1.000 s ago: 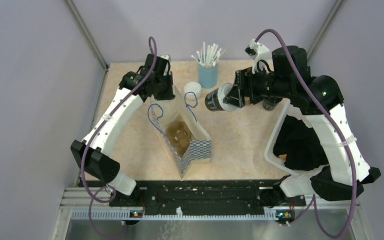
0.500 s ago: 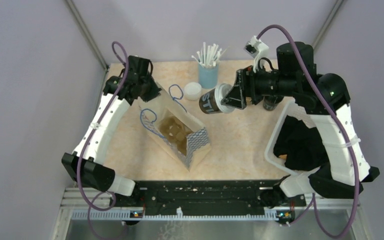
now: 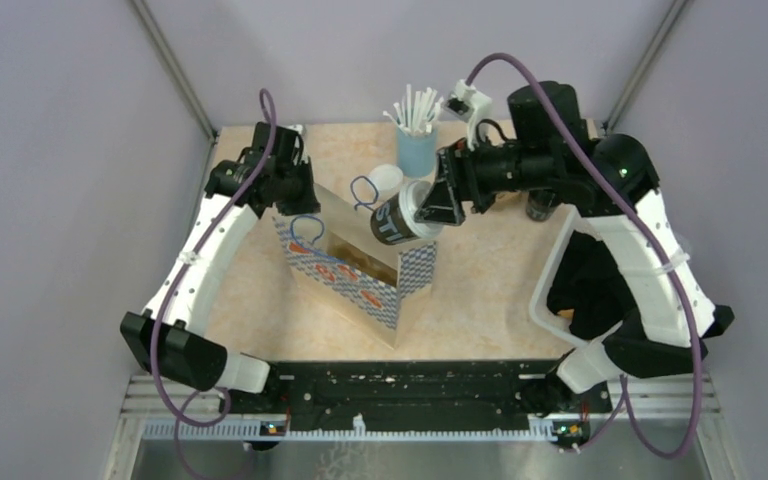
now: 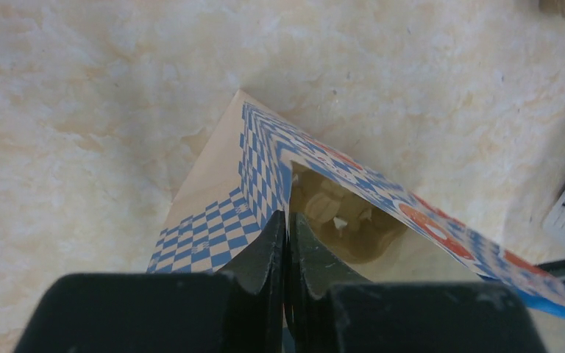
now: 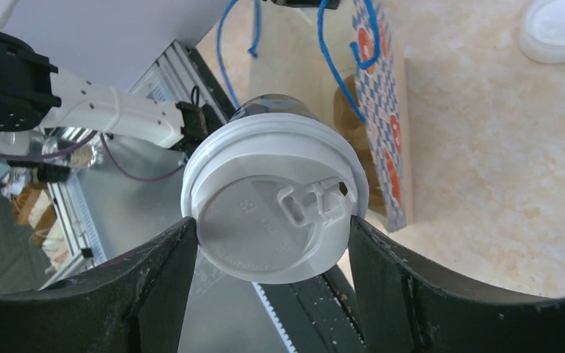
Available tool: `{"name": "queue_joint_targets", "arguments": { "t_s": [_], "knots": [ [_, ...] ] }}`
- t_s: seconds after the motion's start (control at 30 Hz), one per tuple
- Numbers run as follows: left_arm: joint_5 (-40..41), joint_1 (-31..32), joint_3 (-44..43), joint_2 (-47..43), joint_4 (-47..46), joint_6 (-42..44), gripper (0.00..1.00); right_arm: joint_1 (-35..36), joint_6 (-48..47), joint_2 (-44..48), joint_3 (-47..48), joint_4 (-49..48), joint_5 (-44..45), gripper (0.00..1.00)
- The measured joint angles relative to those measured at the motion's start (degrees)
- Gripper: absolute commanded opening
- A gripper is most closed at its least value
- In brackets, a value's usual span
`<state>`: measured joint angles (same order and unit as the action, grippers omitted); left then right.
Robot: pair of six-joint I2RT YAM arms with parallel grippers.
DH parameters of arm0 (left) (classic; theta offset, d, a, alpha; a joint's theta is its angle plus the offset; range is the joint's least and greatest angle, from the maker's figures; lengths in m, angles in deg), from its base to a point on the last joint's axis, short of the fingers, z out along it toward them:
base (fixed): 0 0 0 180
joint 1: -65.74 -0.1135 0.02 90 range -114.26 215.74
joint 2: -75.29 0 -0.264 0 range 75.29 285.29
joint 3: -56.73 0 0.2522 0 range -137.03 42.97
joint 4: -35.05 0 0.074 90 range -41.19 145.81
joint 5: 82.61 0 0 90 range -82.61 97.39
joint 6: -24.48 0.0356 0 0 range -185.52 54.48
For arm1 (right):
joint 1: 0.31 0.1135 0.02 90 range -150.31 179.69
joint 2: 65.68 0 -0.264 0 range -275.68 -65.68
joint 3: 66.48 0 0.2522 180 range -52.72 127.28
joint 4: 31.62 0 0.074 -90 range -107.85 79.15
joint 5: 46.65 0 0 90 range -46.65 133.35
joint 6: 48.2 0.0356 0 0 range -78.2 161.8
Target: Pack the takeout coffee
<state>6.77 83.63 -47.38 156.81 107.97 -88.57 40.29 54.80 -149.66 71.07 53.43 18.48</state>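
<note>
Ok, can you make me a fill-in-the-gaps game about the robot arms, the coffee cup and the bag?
1. The right gripper holds the coffee cup, and the colour of the cup's lid is ____.
2. The left gripper has its jaws pinched on the rim of the paper bag, whose string handles are coloured ____.
3. The light-blue cup at the back is full of white ____.

Missing words: white, blue, straws.

Coffee cup [image 3: 397, 218] over bag [image 3: 360, 287] (straws [image 3: 417, 106] behind).
</note>
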Motion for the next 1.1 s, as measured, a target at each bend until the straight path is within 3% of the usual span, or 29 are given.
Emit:
{"name": "queue_joint_targets", "arguments": {
  "t_s": [0.3, 0.77, 0.93, 1.1],
  "knots": [
    [-6.9, 0.0, 4.8, -4.4, -2.2, 2.3, 0.0, 12.1, -0.1, -8.4, 5.6, 1.8, 8.0, 0.66],
    [-12.7, 0.0, 5.8, -6.0, -14.1, -0.6, 0.0, 23.5, -1.6, -15.9, 12.1, 8.0, 28.5, 0.65],
    [-13.4, 0.0, 3.1, -5.8, -17.0, -0.6, 0.0, 24.7, -2.2, -15.4, 9.2, 7.1, 36.2, 0.64],
    [-13.6, 0.0, 2.7, -5.8, -19.3, -0.6, 0.0, 25.1, -4.5, -12.2, -1.1, 2.8, 41.2, 0.64]
  ]
}}
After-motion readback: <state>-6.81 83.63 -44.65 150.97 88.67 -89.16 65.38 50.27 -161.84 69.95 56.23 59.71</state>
